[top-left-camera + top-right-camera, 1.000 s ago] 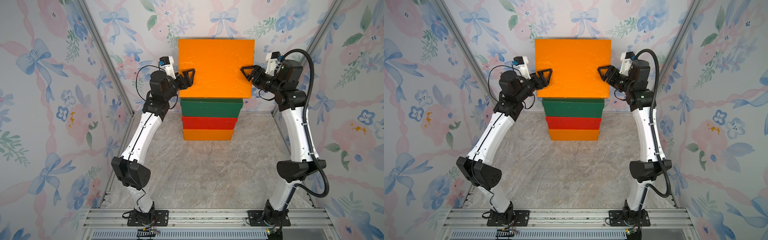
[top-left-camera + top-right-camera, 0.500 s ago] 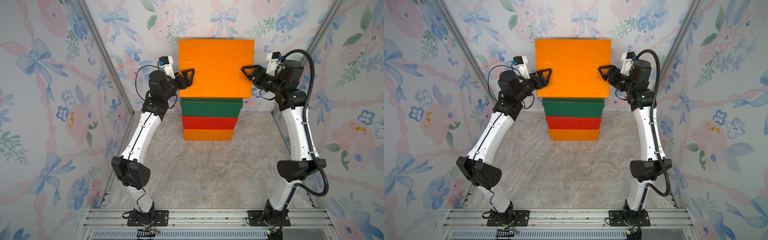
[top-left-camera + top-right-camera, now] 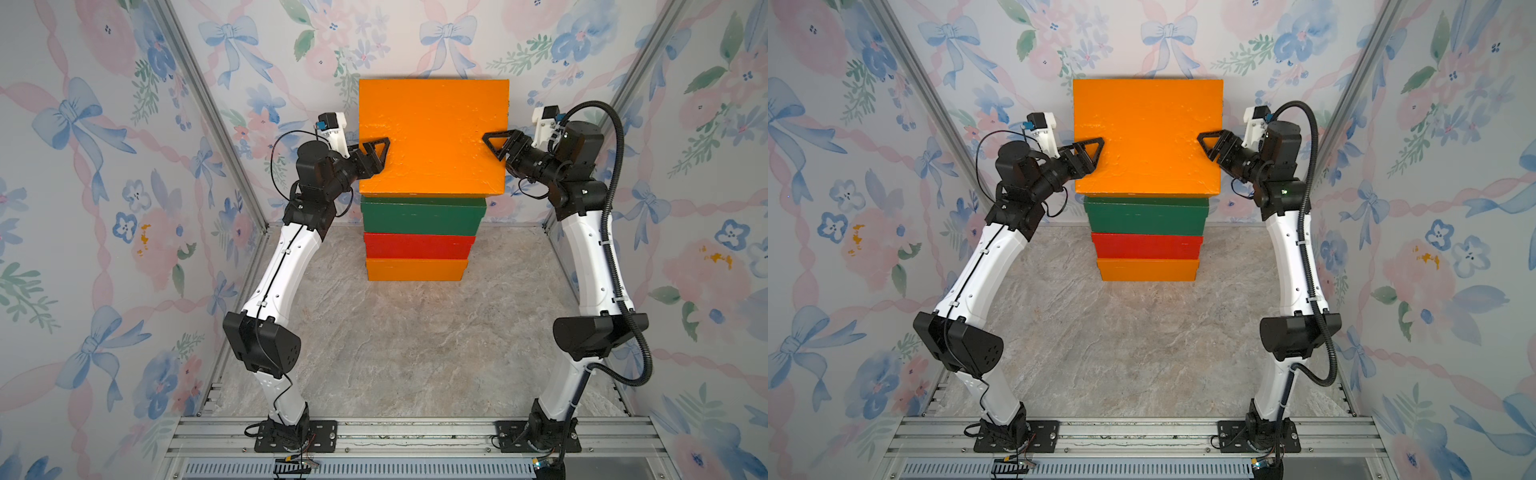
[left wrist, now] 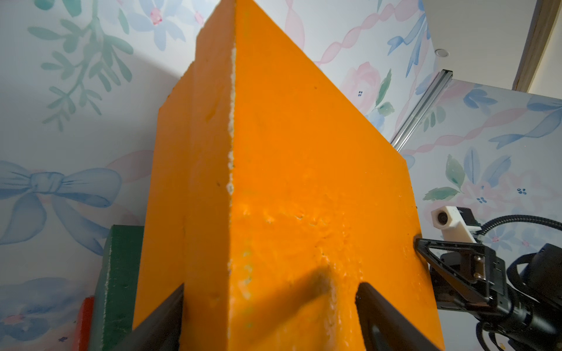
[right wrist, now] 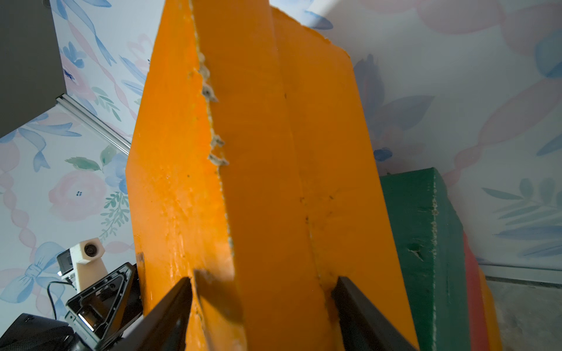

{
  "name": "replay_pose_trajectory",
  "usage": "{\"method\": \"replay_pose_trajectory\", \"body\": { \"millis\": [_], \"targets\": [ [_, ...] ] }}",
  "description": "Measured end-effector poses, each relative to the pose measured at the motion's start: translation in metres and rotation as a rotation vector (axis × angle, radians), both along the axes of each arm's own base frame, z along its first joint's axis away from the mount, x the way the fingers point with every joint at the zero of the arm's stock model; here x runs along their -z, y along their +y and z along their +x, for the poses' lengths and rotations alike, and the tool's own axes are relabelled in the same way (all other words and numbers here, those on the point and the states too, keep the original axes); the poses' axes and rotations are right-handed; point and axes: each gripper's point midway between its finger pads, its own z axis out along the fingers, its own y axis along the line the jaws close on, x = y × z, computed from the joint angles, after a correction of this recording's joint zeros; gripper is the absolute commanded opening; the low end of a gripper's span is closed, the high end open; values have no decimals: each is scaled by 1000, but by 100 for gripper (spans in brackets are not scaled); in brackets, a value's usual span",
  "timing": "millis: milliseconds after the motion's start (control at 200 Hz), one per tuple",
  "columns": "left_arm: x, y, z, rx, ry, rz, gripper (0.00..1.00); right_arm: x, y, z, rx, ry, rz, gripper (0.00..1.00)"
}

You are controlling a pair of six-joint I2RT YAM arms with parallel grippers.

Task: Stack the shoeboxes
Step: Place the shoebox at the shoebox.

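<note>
Three shoeboxes stand in one stack at the back of the table in both top views: an orange one (image 3: 415,269) at the bottom, a red one (image 3: 419,246) and a dark green one (image 3: 422,216); a second orange shoebox (image 3: 432,137) (image 3: 1148,137) is held tilted over them, overhanging the green at both ends. My left gripper (image 3: 384,145) (image 4: 270,291) straddles its left end, the upper finger just off the lid, so it is open. At the opposite end my right gripper (image 3: 488,141) (image 5: 261,282) is shut on that box, one finger on the lid and one below.
The floral back wall stands right behind the stack and the side walls run close outside both arms. Marble tabletop (image 3: 395,332) stretches from the stack to the metal base rail (image 3: 382,432). Aluminium frame posts (image 3: 216,124) slant up at the corners.
</note>
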Motion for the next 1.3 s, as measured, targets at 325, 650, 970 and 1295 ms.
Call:
{"method": "replay_pose_trajectory", "body": {
  "millis": [325, 650, 970, 1295],
  "targets": [
    [0, 3, 2, 17, -5, 3, 88, 4, -1, 5, -6, 11, 14, 78],
    [4, 14, 6, 16, 7, 4, 89, 19, -3, 16, -15, 54, 29, 81],
    [5, 35, 13, -13, 9, 7, 91, 26, -5, 20, -24, 76, 38, 86],
    [5, 35, 12, 6, 16, 1, 91, 50, -10, 26, -22, 133, 36, 87]
  ]
}}
